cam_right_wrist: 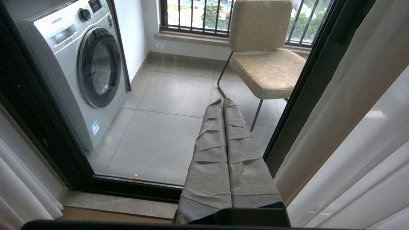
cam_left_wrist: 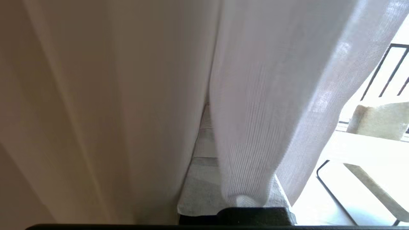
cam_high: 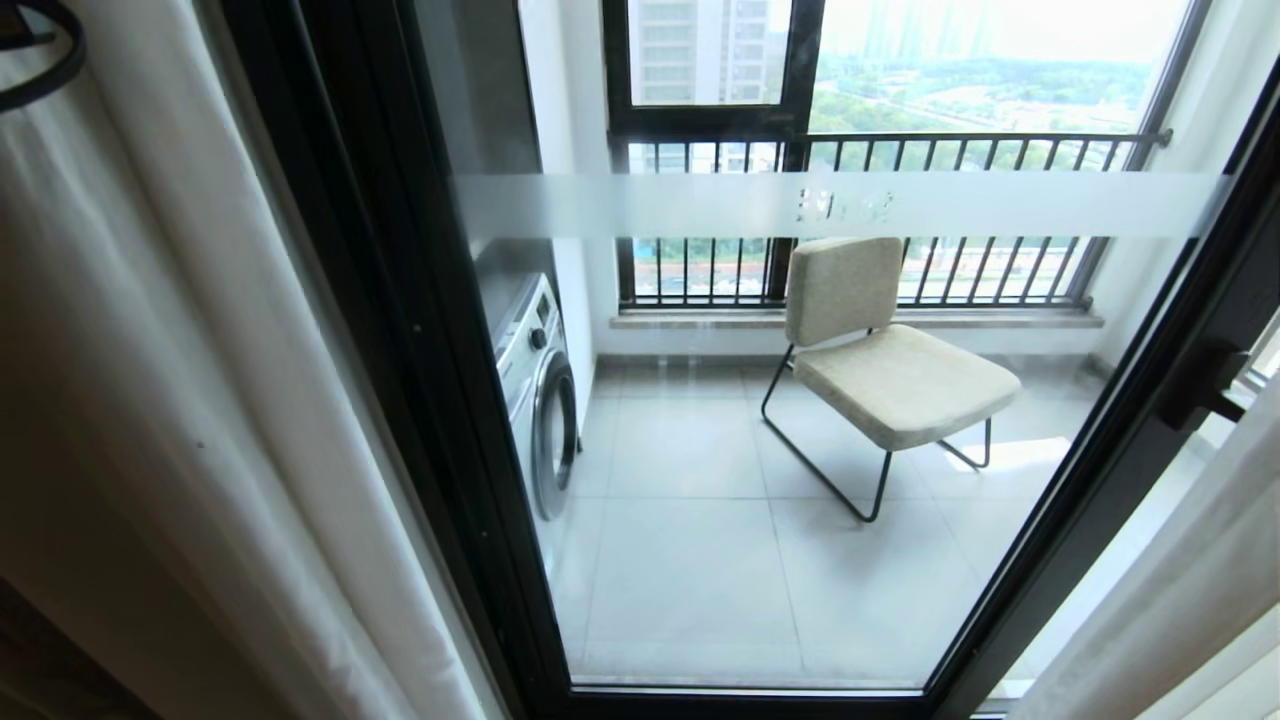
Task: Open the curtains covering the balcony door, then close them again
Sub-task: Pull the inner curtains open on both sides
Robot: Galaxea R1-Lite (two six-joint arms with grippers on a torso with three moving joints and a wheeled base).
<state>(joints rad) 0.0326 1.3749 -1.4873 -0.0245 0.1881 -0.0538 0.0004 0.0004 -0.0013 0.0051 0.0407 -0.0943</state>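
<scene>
With the tall black-framed glass balcony door (cam_high: 780, 450) uncovered, opening looks done; the closed left pincer (cam_left_wrist: 223, 195) sits against thin white sheer curtains (cam_left_wrist: 281, 105) (holding nothing visible) and must draw them across.

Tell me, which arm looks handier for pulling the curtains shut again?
Probably the left: its gripper is pressed into the white sheer beside the beige drape. The right gripper points at the bare balcony door.
</scene>
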